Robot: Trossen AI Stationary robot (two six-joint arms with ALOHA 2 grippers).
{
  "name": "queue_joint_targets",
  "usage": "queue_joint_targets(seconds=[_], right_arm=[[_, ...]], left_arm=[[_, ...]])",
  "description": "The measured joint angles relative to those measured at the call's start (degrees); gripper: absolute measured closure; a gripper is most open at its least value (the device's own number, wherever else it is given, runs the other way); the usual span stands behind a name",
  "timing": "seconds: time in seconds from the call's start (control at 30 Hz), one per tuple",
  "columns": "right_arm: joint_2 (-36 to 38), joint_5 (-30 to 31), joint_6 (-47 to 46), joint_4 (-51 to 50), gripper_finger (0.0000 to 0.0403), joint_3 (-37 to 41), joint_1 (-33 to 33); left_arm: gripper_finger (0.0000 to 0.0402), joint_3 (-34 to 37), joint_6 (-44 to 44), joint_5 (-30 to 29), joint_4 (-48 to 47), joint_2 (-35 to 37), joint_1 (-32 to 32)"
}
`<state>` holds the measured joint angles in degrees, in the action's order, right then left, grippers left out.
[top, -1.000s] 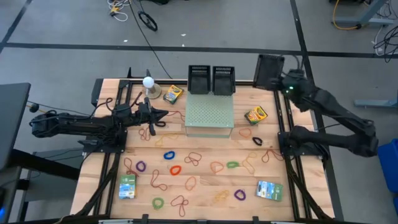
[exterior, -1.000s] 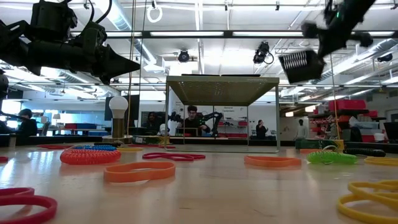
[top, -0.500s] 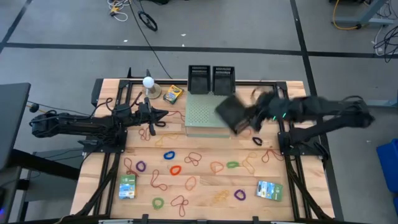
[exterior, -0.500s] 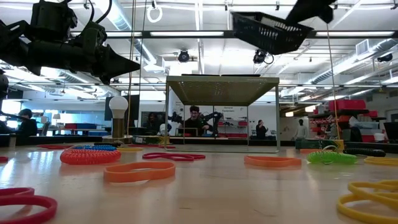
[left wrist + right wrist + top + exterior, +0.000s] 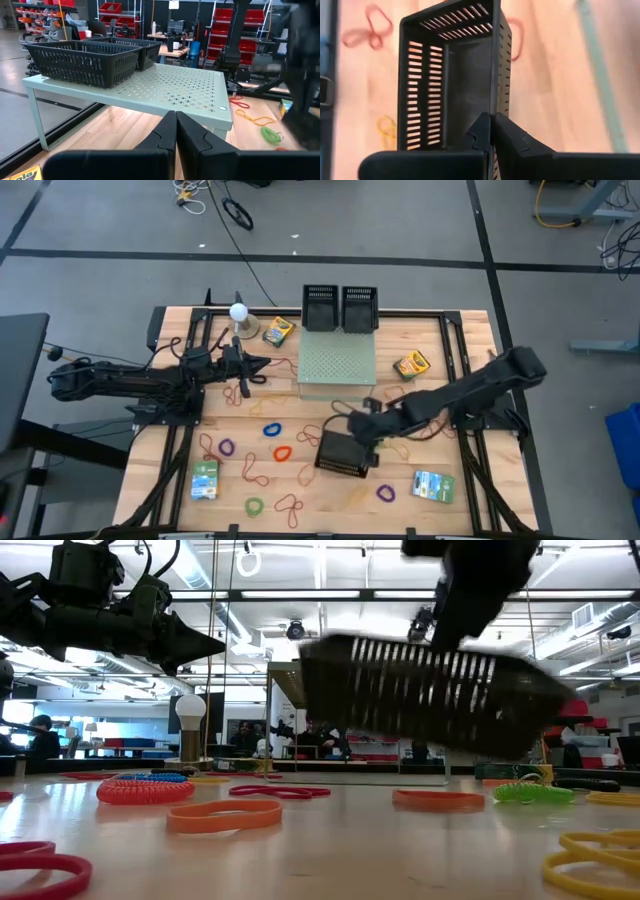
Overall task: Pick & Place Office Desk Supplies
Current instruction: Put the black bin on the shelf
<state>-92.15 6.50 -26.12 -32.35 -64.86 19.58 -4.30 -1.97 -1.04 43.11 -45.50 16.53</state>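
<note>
On my left side, the left gripper [image 5: 262, 366] is clenched on nothing and hangs above the wooden table [image 5: 470, 330], beside the white light bulb on its base [image 5: 239, 313]. The right gripper [image 5: 366, 427] is pinched tight on the wall of a black slotted basket [image 5: 340, 454], which it holds above the table's front middle. The table carries many rubber bands [image 5: 274, 428], 2 crayon boxes [image 5: 278, 331] and 2 green packets [image 5: 205, 479]. At the back stands a pale green perforated stand [image 5: 338, 363] with 2 more black baskets [image 5: 340, 308] on it. In the low view the held basket blocks part of the room behind it.
</note>
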Motion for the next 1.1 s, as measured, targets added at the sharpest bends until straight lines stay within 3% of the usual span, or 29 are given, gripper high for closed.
queue_joint_targets(seconds=[0.1, 0.2, 0.37, 0.5, 0.6, 0.83, 0.97, 1.1], right_arm=[[-3.4, -1.6, 2.5, 1.6, 0.0389, 0.0, -1.1], [-4.8, 0.6, 5.1, 2.7, 0.0379, 0.0, -1.5], [-3.8, 6.0, 3.0, 0.1, 0.0315, -0.9, -1.3], [-1.5, 10.8, -1.9, -7.7, 0.0254, -7.3, -0.5], [-2.6, 14.7, -4.7, -11.9, 0.024, -12.9, 2.5], [-15.6, 13.1, -24.0, -23.2, 0.0273, -28.2, 6.6], [-24.5, 10.2, -31.4, -29.2, 0.0255, -38.0, 7.1], [-30.3, 8.0, -32.1, -29.5, 0.0225, -42.7, 6.6]], left_arm=[[0.0392, 0.0, 0.0, 0.0, 0.0, 0.0, 0.0], [0.0392, 0.0, 0.0, 0.0, 0.0, 0.0, 0.0], [0.0392, 0.0, 0.0, 0.0, 0.0, 0.0, 0.0], [0.0392, 0.0, 0.0, 0.0, 0.0, 0.0, 0.0], [0.0392, 0.0, 0.0, 0.0, 0.0, 0.0, 0.0], [0.0392, 0.0, 0.0, 0.0, 0.2, 0.0, 0.0], [0.0392, 0.0, 0.0, 0.0, 0.0, 0.0, 0.0], [0.0392, 0.0, 0.0, 0.0, 0.0, 0.0, 0.0]])
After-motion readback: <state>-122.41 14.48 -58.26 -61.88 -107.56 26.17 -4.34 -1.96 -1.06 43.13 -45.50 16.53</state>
